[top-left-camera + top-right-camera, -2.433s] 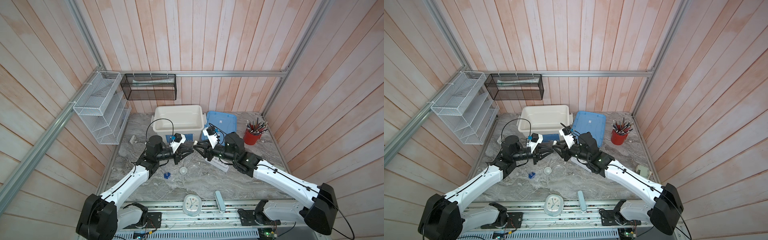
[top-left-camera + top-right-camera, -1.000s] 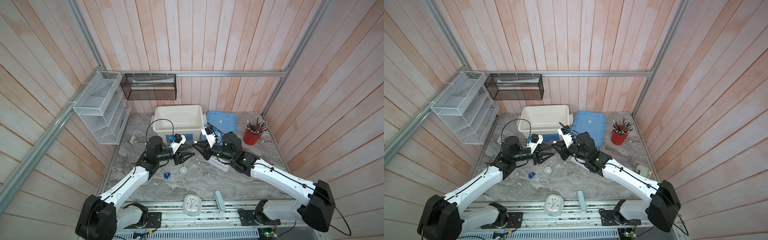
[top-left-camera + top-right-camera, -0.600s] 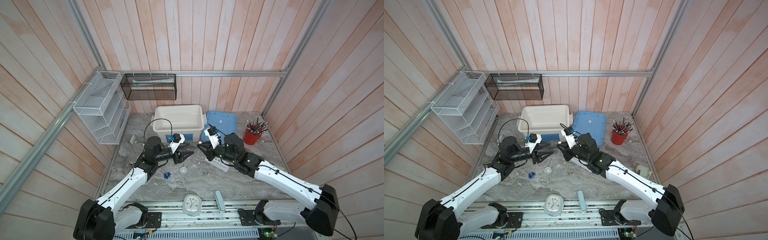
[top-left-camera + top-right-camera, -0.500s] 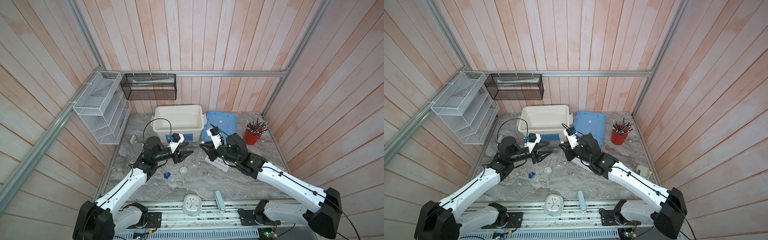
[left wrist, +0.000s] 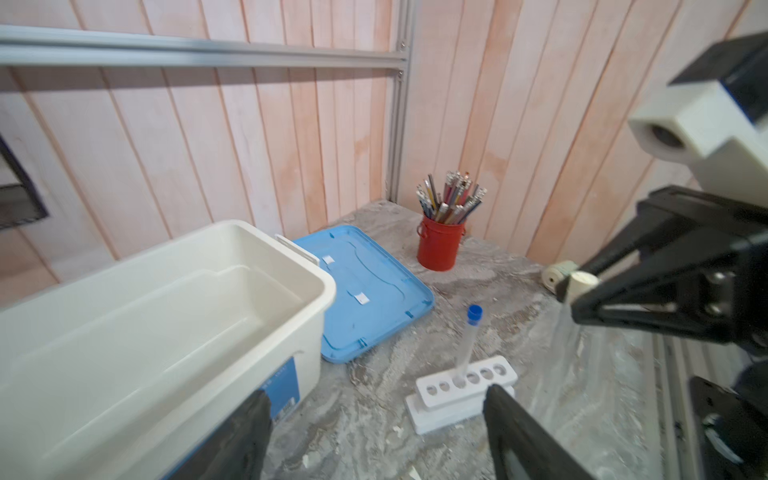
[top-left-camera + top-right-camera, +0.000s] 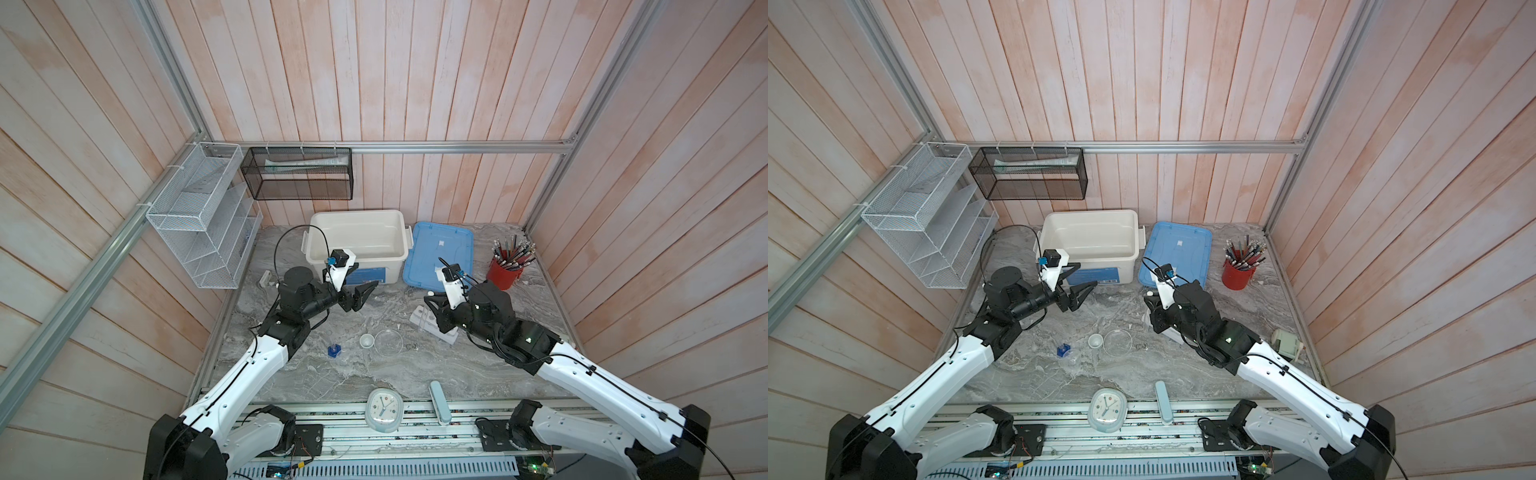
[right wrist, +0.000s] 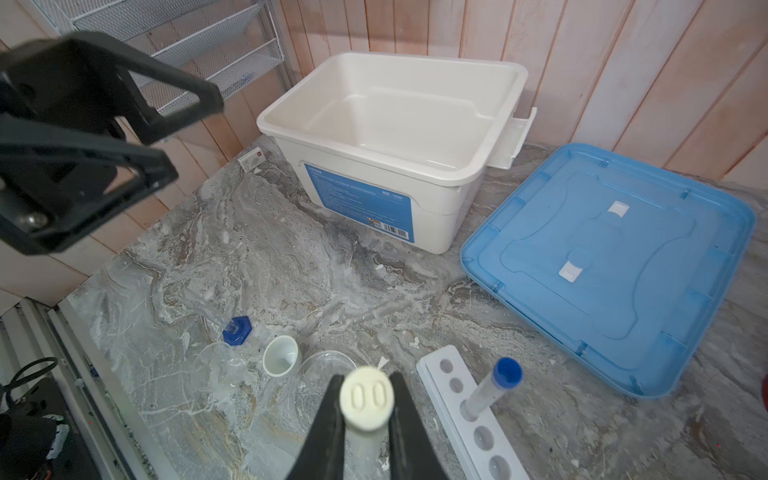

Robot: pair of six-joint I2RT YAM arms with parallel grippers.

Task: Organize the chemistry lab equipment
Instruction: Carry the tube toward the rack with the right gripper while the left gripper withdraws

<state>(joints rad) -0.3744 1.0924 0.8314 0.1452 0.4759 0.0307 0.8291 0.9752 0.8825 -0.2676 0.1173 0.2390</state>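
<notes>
My right gripper (image 7: 366,390) is shut on the white-capped clear tube (image 7: 366,401) and holds it upright above the table, close beside the white six-hole rack (image 7: 451,375). A blue-capped tube (image 7: 490,392) stands in the rack's third hole. The petri dish (image 6: 388,341), the small white dish (image 6: 366,340) and the blue-hexagon-based vessel (image 6: 334,350), which lies on its side, rest mid-table. My left gripper (image 6: 365,294) hangs open and empty in front of the white bin, well to the left of the right gripper (image 6: 432,302).
An open white bin (image 6: 320,220) stands at the back with its blue lid (image 6: 440,253) flat beside it. A red cup of pens (image 6: 505,272) sits at the back right. A round clock (image 6: 383,409) and a pale blue bar (image 6: 437,402) lie at the front edge.
The grippers, together at mid-table before, have parted. My left gripper opened wide and drew back left. The right one carried the white-capped tube right and down, to beside the rack.
</notes>
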